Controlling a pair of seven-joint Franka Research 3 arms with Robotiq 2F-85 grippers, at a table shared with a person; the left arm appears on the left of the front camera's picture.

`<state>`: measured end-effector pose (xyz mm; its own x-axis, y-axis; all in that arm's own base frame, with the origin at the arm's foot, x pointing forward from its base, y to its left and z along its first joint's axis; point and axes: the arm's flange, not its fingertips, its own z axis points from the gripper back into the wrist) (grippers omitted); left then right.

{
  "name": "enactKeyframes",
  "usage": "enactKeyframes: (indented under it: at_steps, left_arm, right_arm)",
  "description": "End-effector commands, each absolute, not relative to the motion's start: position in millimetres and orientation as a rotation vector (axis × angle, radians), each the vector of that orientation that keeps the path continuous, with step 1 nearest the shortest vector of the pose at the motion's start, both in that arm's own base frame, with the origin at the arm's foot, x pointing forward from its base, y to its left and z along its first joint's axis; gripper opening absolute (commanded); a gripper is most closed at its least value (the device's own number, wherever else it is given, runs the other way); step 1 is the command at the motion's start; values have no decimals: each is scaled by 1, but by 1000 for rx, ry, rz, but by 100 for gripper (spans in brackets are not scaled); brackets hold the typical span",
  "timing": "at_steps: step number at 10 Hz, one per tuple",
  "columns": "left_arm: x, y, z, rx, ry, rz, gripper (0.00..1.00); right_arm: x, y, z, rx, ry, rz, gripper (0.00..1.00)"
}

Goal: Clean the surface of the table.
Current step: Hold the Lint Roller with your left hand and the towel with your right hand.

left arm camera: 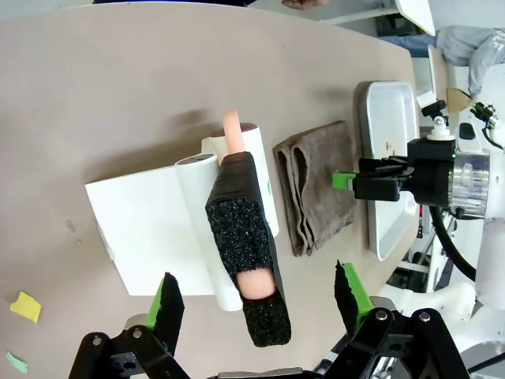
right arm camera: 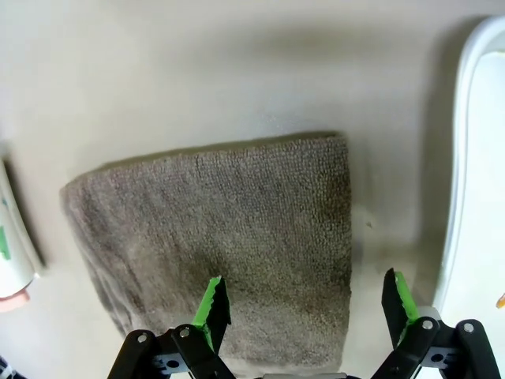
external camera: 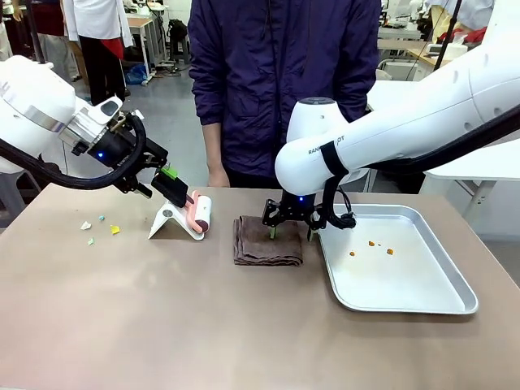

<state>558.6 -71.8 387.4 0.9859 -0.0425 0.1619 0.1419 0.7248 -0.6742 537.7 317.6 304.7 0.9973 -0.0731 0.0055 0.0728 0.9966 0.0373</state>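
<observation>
Though tan throughout, table (external camera: 162, 325) long left-to-right.

person (external camera: 284, 89): cut off above the shoulders by the front view's top edge; below the waist hidden behind the table (external camera: 162, 325).
scraps (external camera: 114, 229): on the table's left part, too small to tell what they are.
orange bits (external camera: 371, 244): in the tray (external camera: 422, 305), too small to identify.
lint roller (right arm camera: 11, 253): cut off by the right wrist view's left edge.
cloth (right arm camera: 237, 229): far edge partly hidden behind the right gripper (right arm camera: 304, 280) in the front view.
</observation>
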Motion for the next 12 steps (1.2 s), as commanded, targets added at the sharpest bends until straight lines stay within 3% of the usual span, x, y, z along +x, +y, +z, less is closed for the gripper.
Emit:
enactKeyframes:
  at_steps: [1, 2, 3, 4, 5, 6, 7, 9, 12]
  left_arm:
    - [563, -73, 387, -776, -155, -105, 93]
    - [563, -72, 387, -782, -160, -100, 41]
    - [563, -73, 388, -787, -170, -96, 33]
    - [563, -73, 389, -792, -183, -96, 0]
    - [564, -74, 389, -790, -190, -97, 0]
    - [565, -75, 389, -782, -189, -95, 0]
    - [566, -76, 388, -783, -185, -88, 15]
    - [565, -75, 388, -784, -192, -84, 0]
    - [564, -74, 390, -780, -199, -88, 0]
  right_arm:
    - [543, 323, 302, 27, -35, -87, 100]
    - [543, 323, 303, 32, -33, -75, 41]
    - [544, 324, 302, 54, -21, -71, 40]
    - [545, 323, 301, 56, -19, -74, 0]
    - [545, 324, 301, 56, -17, -73, 35]
    - [545, 324, 300, 61, -14, -73, 0]
    - [545, 323, 299, 58, -8, -78, 0]
    - [545, 322, 299, 56, -4, -81, 0]
    - [545, 323, 298, 54, 2, -74, 0]
